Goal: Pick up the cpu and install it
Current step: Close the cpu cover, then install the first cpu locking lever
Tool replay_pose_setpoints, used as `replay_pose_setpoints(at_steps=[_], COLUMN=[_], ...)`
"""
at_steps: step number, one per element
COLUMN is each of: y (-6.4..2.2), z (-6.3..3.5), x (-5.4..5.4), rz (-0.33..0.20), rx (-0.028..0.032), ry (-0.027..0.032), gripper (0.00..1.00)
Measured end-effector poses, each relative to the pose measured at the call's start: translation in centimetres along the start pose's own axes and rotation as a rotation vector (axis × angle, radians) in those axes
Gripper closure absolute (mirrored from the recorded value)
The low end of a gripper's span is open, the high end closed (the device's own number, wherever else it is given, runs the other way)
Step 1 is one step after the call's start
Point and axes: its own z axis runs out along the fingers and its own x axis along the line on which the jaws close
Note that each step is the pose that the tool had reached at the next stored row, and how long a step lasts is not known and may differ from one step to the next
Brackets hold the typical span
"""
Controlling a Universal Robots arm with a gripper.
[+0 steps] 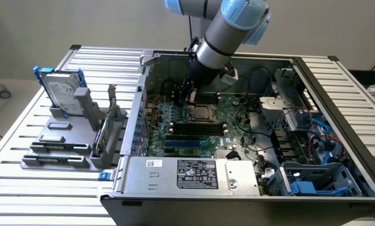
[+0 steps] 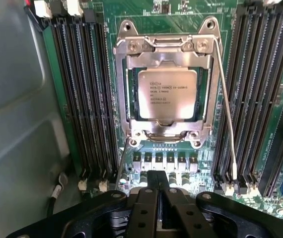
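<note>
The cpu (image 2: pixel 166 92) lies flat in its socket (image 2: pixel 123 99), just to the exterior view's right of the fingers (image 2: pixel 147 210). They are together, empty.

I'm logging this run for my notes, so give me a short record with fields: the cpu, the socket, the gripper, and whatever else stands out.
cpu: lying flat in the socket, silvery top up, print showing
socket: metal frame around the cpu's edges, on the green motherboard
gripper: shut, holding nothing, just off the socket, apart from the cpu
memory slots: dark rows on both sides of the socket
hard drive: upright in a grey stand, at the exterior view's left
</note>
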Motion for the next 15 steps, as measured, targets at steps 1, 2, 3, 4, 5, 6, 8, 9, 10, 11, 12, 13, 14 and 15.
replay_pose_setpoints(at_steps=[1,2,3,4,5,6,8,9,10,11,12,13,14,15], y=[0.00,0.00,0.00,0.00,0.00,0.00,0.00,0.00,0.00,0.00,0.00,0.00,0.00,0.00], z=[0.00,0.01,0.01,0.00,0.00,0.00,0.00,0.00,0.00,0.00,0.00,0.00,0.00,0.00], x=[-0.01,-0.01,-0.01,-0.01,-0.01,-0.01,-0.01,-0.01,-0.01,-0.01,-0.01,-0.01,-0.01,-0.01], rz=[0.000,0.000,0.000,0.000,0.000,0.000,0.001,0.001,0.001,0.001,0.001,0.001,0.001,0.001], rx=[0.0000,-0.0001,-0.0001,-0.0001,-0.0001,-0.0001,-0.0001,-0.0001,-0.0001,-0.0001,-0.0001,-0.0001,-0.0001,-0.0001], ry=[0.0002,0.0005,0.0005,0.0005,0.0006,0.0006,0.0007,0.0007,0.0008,0.0008,0.0008,0.0008,0.0008,0.0008], gripper=[0.89,0.89,0.89,0.89,0.89,0.89,0.89,0.89,0.89,0.89,0.89,0.89,0.89,0.89])
